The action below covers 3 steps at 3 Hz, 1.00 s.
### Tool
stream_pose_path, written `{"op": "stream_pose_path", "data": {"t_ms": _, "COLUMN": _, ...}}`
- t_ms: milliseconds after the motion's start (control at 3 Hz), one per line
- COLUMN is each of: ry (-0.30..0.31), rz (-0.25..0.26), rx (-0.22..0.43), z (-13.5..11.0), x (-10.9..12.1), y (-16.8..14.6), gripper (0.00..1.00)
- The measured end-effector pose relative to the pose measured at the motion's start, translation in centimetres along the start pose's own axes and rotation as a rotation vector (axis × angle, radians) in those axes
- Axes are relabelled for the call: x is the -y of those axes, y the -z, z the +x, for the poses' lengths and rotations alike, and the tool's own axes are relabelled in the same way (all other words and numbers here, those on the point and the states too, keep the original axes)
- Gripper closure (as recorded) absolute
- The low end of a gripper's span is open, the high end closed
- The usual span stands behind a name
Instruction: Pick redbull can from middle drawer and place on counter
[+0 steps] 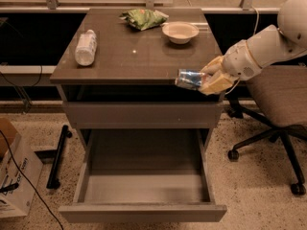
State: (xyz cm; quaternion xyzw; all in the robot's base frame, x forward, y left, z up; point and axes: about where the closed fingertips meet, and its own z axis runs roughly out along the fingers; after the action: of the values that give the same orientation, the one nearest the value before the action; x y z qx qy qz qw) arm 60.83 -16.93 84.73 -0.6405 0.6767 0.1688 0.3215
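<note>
My gripper (207,77) is shut on the redbull can (189,78), a slim silver-and-blue can held on its side. It hangs at the counter's (139,51) front right edge, at about counter height. The white arm comes in from the upper right. The middle drawer (144,183) is pulled wide open below, and its grey inside is bare.
On the counter lie a clear plastic water bottle (86,47) at the left, a green snack bag (143,18) at the back and a cream bowl (180,31) at the back right. An office chair (276,109) stands to the right. A cardboard box (13,176) sits on the floor at the left.
</note>
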Motion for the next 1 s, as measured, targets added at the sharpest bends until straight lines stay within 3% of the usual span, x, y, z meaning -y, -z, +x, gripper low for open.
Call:
{"op": "stream_pose_path", "data": {"t_ms": 333, "ry": 0.04, "rz": 0.125, "rx": -0.092, "z": -1.7, "x": 2.5, "y": 1.0, "gripper": 1.0}}
{"op": "stream_pose_path", "data": {"t_ms": 667, "ry": 0.081, "rz": 0.212, "rx": -0.139, "z": -3.2, "x": 5.4, "y": 1.6, "gripper": 1.0}}
{"op": "stream_pose_path", "data": {"t_ms": 1000, "ry": 0.102, "rz": 0.258, "rx": -0.177, "z": -3.4, "x": 8.4, "y": 0.1, "gripper": 0.81}}
